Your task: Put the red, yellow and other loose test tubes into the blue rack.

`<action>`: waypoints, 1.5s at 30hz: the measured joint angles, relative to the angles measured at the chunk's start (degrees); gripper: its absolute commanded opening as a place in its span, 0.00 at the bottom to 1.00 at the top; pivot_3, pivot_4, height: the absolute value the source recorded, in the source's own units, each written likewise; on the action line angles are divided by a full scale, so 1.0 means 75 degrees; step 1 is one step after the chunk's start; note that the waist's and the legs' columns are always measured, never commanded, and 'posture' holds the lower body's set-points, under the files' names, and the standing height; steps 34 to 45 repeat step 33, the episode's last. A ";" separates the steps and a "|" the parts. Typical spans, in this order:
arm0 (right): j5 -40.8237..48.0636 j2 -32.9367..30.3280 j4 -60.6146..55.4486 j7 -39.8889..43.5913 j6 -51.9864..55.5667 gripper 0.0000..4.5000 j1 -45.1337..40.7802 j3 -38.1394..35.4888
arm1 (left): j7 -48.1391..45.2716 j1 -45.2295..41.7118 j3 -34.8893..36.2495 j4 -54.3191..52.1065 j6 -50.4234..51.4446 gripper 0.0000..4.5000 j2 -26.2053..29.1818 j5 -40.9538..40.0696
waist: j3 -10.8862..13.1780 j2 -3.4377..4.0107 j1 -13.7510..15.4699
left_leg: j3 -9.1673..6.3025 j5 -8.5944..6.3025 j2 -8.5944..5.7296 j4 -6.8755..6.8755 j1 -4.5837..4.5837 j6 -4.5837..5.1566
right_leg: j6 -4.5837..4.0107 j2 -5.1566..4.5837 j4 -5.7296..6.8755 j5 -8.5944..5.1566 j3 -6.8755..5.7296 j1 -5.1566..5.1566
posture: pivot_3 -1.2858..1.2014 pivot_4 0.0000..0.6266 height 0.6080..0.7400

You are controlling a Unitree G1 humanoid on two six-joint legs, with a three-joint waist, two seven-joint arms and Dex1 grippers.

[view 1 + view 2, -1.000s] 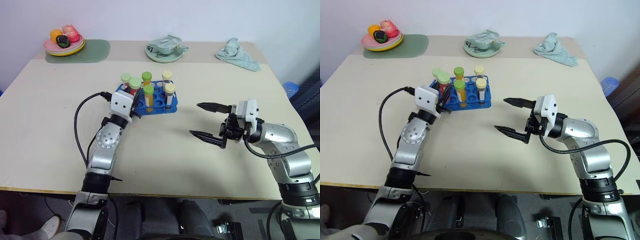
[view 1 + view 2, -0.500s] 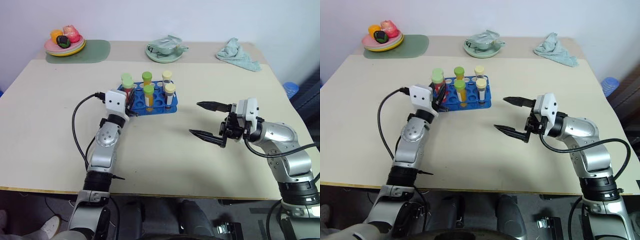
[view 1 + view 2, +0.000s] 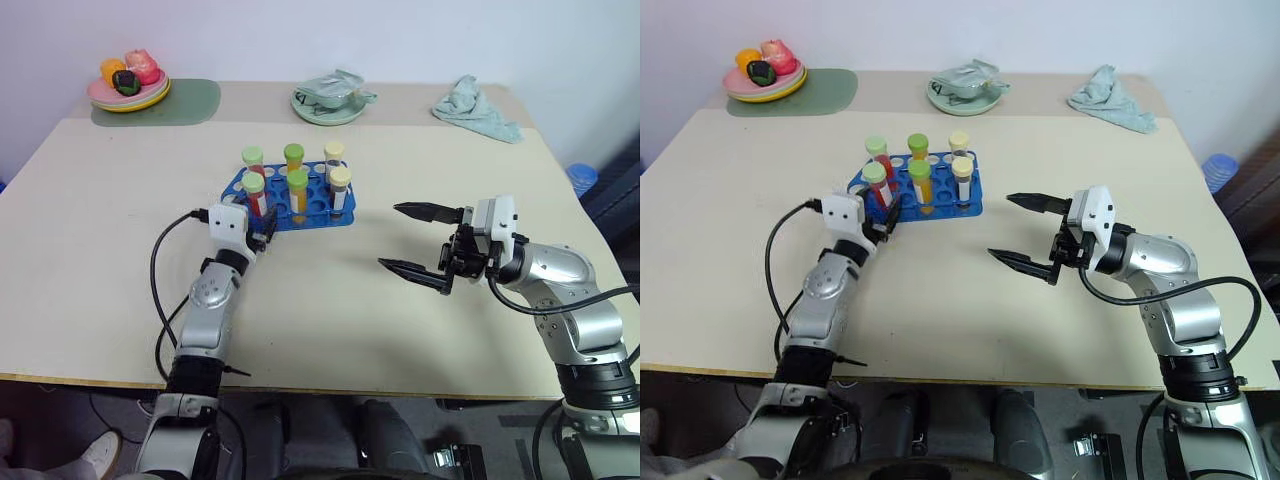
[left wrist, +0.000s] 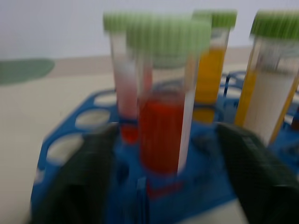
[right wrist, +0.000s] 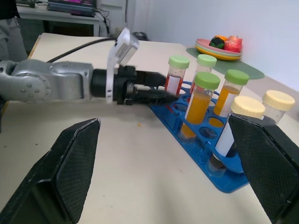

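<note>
Crowding the blue rack: upright capped tubes.

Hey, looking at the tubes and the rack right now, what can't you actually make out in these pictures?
- Label text on the red tube: blurred in the left wrist view, too small from the head.
- Whether the left gripper touches that tube: the wrist housing covers its fingers from the head.
- Far corner of the blue rack: cut off by a finger in the right wrist view.
- Contents of the green plate: covered by a crumpled cloth.

text: none legible | tube labels: blank or unreadable
</note>
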 measured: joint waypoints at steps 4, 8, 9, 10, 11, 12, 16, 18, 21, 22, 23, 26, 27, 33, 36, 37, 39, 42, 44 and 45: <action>-0.0063 0.0014 -0.0010 -0.0220 0.0039 1.00 0.0077 0.0007 | -0.0453 0.0208 -0.0005 -0.0854 0.0361 0.93 0.0076 -0.0472 | 0.0000 0.0000 -0.0005 | 0.0000 -0.0001 0.0000 -0.0003 -0.0002 0.0001 | 0.0000 -0.0001 -0.0004 0.0000 0.0000 -0.0001 | 0.52 0.24 1.00; -0.0313 0.0161 -0.0083 -0.0719 0.0102 1.00 0.0473 0.0016 | -0.1019 0.0960 -0.0197 -0.1506 0.0488 0.93 0.0402 -0.0563 | -0.0001 0.0002 -0.0032 | 0.0000 0.0000 0.0003 -0.0008 0.0001 0.0000 | -0.0001 0.0001 -0.0002 0.0000 0.0001 -0.0002 | 0.52 0.24 1.00; -0.0349 0.0200 -0.0101 -0.0831 0.0129 1.00 0.0574 0.0022 | -0.1123 0.1112 -0.0194 -0.1534 0.0437 0.93 0.0410 -0.0633 | -0.0001 0.0002 -0.0023 | 0.0001 0.0000 0.0003 -0.0007 0.0002 0.0000 | -0.0001 0.0001 -0.0002 0.0000 0.0000 -0.0002 | 0.52 0.24 1.00; -0.0400 0.0257 -0.0140 -0.0980 0.0158 1.00 0.0677 0.0013 | -0.1224 0.1279 -0.0188 -0.1596 0.0353 0.93 0.0433 -0.0674 | -0.0001 0.0002 -0.0022 | 0.0001 0.0000 0.0003 -0.0007 0.0001 0.0000 | -0.0001 0.0000 -0.0004 0.0000 0.0000 -0.0001 | 0.52 0.24 1.00; -0.0414 0.0359 -0.0268 -0.1208 0.0178 1.00 0.0936 -0.0013 | -0.1460 0.1578 -0.0196 -0.1765 0.0289 0.93 0.0613 -0.0769 | -0.0003 -0.0001 -0.0022 | -0.0001 -0.0001 0.0003 -0.0012 0.0001 0.0001 | -0.0001 0.0001 -0.0006 -0.0001 0.0000 -0.0001 | 0.52 0.24 1.00; -0.0410 0.0427 -0.0356 -0.1371 0.0212 1.00 0.1221 -0.0046 | -0.1653 0.1851 -0.0160 -0.1874 0.0270 0.93 0.0855 -0.0814 | -0.0003 0.0000 -0.0021 | 0.0001 -0.0001 0.0004 -0.0021 0.0001 0.0001 | -0.0002 0.0000 -0.0008 -0.0001 0.0001 -0.0006 | 0.52 0.24 1.00; -0.0402 0.0503 -0.0391 -0.1818 0.0284 1.00 0.2359 -0.0553 | -0.2196 0.2810 0.0337 -0.2336 0.0143 0.93 0.1616 -0.1030 | -0.0002 0.0000 -0.0015 | 0.0007 -0.0001 0.0002 -0.0021 0.0001 0.0001 | -0.0003 -0.0005 -0.0016 -0.0001 0.0001 0.0001 | 0.52 0.24 1.00; -0.0406 0.0540 -0.0378 -0.1985 0.0210 1.00 0.2701 -0.0856 | -0.2420 0.3118 0.0547 -0.2602 0.0105 0.93 0.1831 -0.1217 | -0.0003 0.0000 -0.0010 | 0.0007 -0.0001 0.0002 -0.0021 0.0003 0.0002 | -0.0003 -0.0006 -0.0018 -0.0001 0.0001 0.0006 | 0.52 0.24 1.00; -0.0442 0.0652 -0.0238 -0.2262 -0.0112 1.00 0.3133 -0.1346 | -0.2687 0.3525 0.0675 -0.2999 0.0171 0.93 0.2094 -0.1465 | -0.0003 0.0000 -0.0014 | 0.0007 -0.0002 0.0002 -0.0023 0.0005 0.0003 | -0.0003 -0.0004 -0.0019 -0.0002 0.0001 0.0007 | 0.52 0.24 1.00; -0.0497 0.0668 -0.0142 -0.2321 -0.0262 1.00 0.3300 -0.1527 | -0.2787 0.3644 0.0696 -0.3114 0.0214 0.93 0.2171 -0.1523 | -0.0003 0.0001 -0.0015 | 0.0007 -0.0002 0.0002 -0.0023 0.0006 0.0003 | -0.0003 -0.0004 -0.0019 -0.0002 0.0001 0.0007 | 0.52 0.24 1.00; -0.0550 0.0672 -0.0075 -0.2350 -0.0376 1.00 0.3466 -0.1664 | -0.2841 0.3742 0.0714 -0.3209 0.0237 0.93 0.2222 -0.1581 | -0.0003 0.0001 -0.0015 | 0.0007 -0.0002 0.0002 -0.0023 0.0006 0.0003 | -0.0003 -0.0004 -0.0019 -0.0002 0.0001 0.0007 | 0.52 0.24 1.00; -0.0557 0.0680 0.0041 -0.2300 -0.0682 1.00 0.3998 -0.1986 | -0.2939 0.3920 0.0755 -0.3443 0.0479 0.93 0.2261 -0.1805 | -0.0003 0.0001 -0.0017 | 0.0007 -0.0002 0.0003 -0.0023 0.0007 0.0003 | -0.0003 -0.0003 -0.0019 -0.0002 0.0002 0.0008 | 0.52 0.24 1.00; -0.0551 0.0684 0.0031 -0.2287 -0.0717 1.00 0.4136 -0.2057 | -0.2986 0.3944 0.0765 -0.3471 0.0543 0.93 0.2308 -0.1894 | -0.0003 0.0001 -0.0020 | 0.0007 -0.0002 0.0003 -0.0023 0.0007 0.0003 | -0.0003 -0.0003 -0.0019 -0.0002 0.0002 0.0009 | 0.52 0.24 1.00; -0.0388 0.0638 0.0002 -0.2054 -0.0951 1.00 0.4418 -0.2487 | -0.3141 0.3951 0.0808 -0.3696 0.0848 0.93 0.2345 -0.2170 | -0.0005 0.0004 -0.0046 | 0.0009 -0.0003 0.0004 -0.0025 0.0011 0.0004 | -0.0004 0.0000 -0.0019 -0.0002 0.0004 0.0009 | 0.52 0.24 1.00; -0.0388 0.0638 0.0002 -0.2054 -0.0951 1.00 0.4418 -0.2487 | -0.3141 0.3951 0.0808 -0.3696 0.0848 0.93 0.2345 -0.2170 | -0.0005 0.0004 -0.0046 | 0.0009 -0.0003 0.0004 -0.0025 0.0011 0.0004 | -0.0004 0.0000 -0.0019 -0.0002 0.0004 0.0009 | 0.52 0.24 1.00; -0.0388 0.0638 0.0002 -0.2054 -0.0951 1.00 0.4418 -0.2487 | -0.3141 0.3951 0.0808 -0.3696 0.0848 0.93 0.2345 -0.2170 | -0.0005 0.0004 -0.0046 | 0.0009 -0.0003 0.0004 -0.0025 0.0011 0.0004 | -0.0004 0.0000 -0.0019 -0.0002 0.0004 0.0009 | 0.52 0.24 1.00; -0.0388 0.0638 0.0002 -0.2054 -0.0951 1.00 0.4418 -0.2487 | -0.3141 0.3951 0.0808 -0.3696 0.0848 0.93 0.2345 -0.2170 | -0.0005 0.0004 -0.0046 | 0.0009 -0.0003 0.0004 -0.0025 0.0011 0.0004 | -0.0004 0.0000 -0.0019 -0.0002 0.0004 0.0009 | 0.52 0.24 1.00; -0.0388 0.0638 0.0002 -0.2054 -0.0951 1.00 0.4418 -0.2487 | -0.3141 0.3951 0.0808 -0.3696 0.0848 0.93 0.2345 -0.2170 | -0.0005 0.0004 -0.0046 | 0.0009 -0.0003 0.0004 -0.0025 0.0011 0.0004 | -0.0004 0.0000 -0.0019 -0.0002 0.0004 0.0009 | 0.52 0.24 1.00; -0.0388 0.0638 0.0002 -0.2054 -0.0951 1.00 0.4418 -0.2487 | -0.3141 0.3951 0.0808 -0.3696 0.0848 0.93 0.2345 -0.2170 | -0.0005 0.0004 -0.0046 | 0.0009 -0.0003 0.0004 -0.0025 0.0011 0.0004 | -0.0004 0.0000 -0.0019 -0.0002 0.0004 0.0009 | 0.52 0.24 1.00; -0.0388 0.0638 0.0002 -0.2054 -0.0951 1.00 0.4418 -0.2487 | -0.3141 0.3951 0.0808 -0.3696 0.0848 0.93 0.2345 -0.2170 | -0.0005 0.0004 -0.0046 | 0.0009 -0.0003 0.0004 -0.0025 0.0011 0.0004 | -0.0004 0.0000 -0.0019 -0.0002 0.0004 0.0009 | 0.52 0.24 1.00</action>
